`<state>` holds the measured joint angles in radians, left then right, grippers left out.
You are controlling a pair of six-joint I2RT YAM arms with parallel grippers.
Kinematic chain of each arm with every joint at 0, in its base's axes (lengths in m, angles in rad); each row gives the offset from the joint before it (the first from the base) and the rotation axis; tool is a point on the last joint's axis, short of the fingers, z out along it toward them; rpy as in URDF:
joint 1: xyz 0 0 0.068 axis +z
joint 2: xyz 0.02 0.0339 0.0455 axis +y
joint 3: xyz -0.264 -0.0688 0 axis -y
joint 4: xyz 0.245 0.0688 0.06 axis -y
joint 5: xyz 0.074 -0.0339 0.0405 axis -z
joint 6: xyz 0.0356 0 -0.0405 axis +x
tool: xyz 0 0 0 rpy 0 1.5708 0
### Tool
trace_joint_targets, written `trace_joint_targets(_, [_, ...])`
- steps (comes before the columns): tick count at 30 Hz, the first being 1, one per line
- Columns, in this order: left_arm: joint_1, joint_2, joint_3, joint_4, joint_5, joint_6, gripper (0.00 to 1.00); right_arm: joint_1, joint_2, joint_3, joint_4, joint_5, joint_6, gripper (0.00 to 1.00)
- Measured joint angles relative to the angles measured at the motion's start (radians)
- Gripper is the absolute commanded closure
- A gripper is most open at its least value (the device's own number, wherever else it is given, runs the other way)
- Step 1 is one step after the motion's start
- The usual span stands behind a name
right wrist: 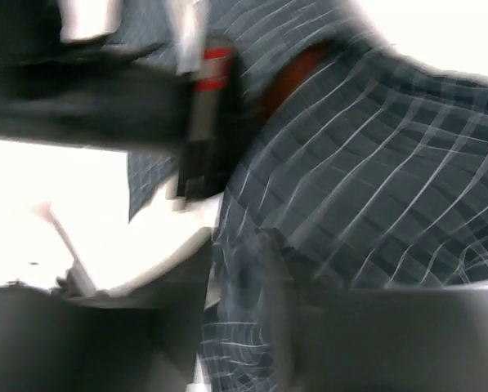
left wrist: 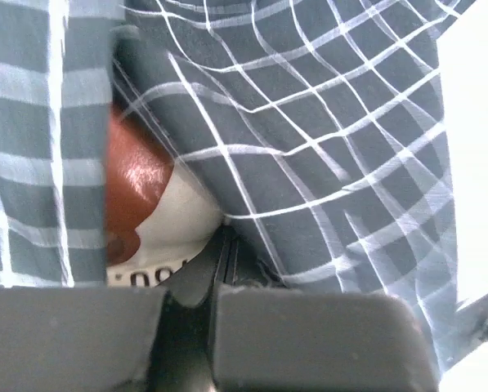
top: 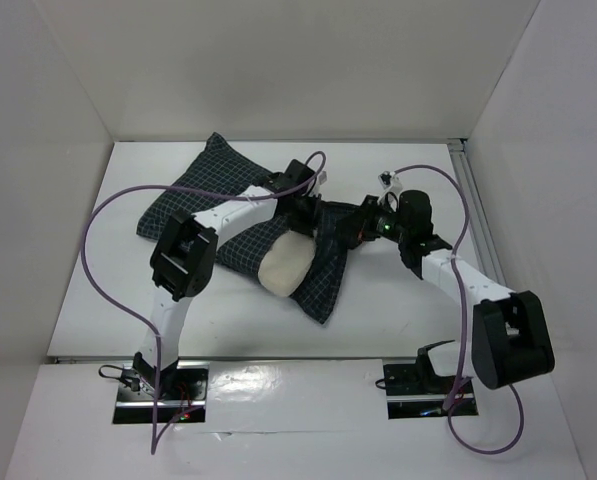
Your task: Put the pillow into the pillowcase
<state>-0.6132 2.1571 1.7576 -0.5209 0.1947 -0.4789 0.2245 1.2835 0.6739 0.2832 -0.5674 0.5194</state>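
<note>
at the bottom of the left wrist view the left gripper (left wrist: pixel 221 257) is seen with its black fingers pressed together, pinching a fold of the dark navy, white-checked cloth pillowcase (left wrist: pixel 325 147). the cream, soft rectangular pillow (top: pixel 283 265) is lodged partly inside it at the centre of the top view, one end bare. the right gripper (top: pixel 350 232) is partly spread. the case is yet to be drawn over that end.

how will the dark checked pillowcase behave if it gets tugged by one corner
Likely floppy: the dark navy cloth pillowcase with a white grid check lies rumpled and draped over the cream soft pillow. Probably light, bunching rather than sliding whole, since its grid lines bend into folds in the left wrist view.
</note>
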Motion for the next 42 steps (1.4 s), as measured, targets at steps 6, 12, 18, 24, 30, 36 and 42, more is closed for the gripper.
trace_joint_targets(6, [0.002, -0.001, 0.065, -0.095, 0.011, -0.026, 1.0, -0.013, 0.069, 0.094, -0.127, 0.138, -0.041, 0.45])
trace_joint_targets(12, [-0.008, -0.001, 0.129, -0.223, -0.027, -0.026, 1.0, -0.022, 0.013, 0.1, -0.231, 0.238, -0.035, 0.53])
trace_joint_targets(18, [-0.041, -0.026, 0.161, -0.368, -0.132, -0.018, 0.5, -0.023, -0.093, 0.099, -0.302, 0.239, -0.038, 0.52])
trace_joint_targets(24, [-0.081, -0.108, 0.187, -0.516, -0.27, 0.008, 0.21, 0.038, -0.156, 0.06, -0.364, 0.239, -0.032, 0.34])
trace_joint_targets(30, [-0.091, -0.237, 0.116, -0.588, -0.395, 0.006, 0.21, 0.289, -0.164, -0.043, -0.379, 0.287, 0.064, 0.19])
trace_joint_targets(36, [-0.124, -0.456, -0.183, -0.591, -0.451, 0.002, 0.13, 0.488, -0.116, -0.079, -0.327, 0.369, 0.168, 0.18])
trace_joint_targets(42, [-0.186, -0.565, -0.403, -0.564, -0.439, 0.002, 0.08, 0.564, 0.052, -0.068, -0.254, 0.451, 0.23, 0.23])
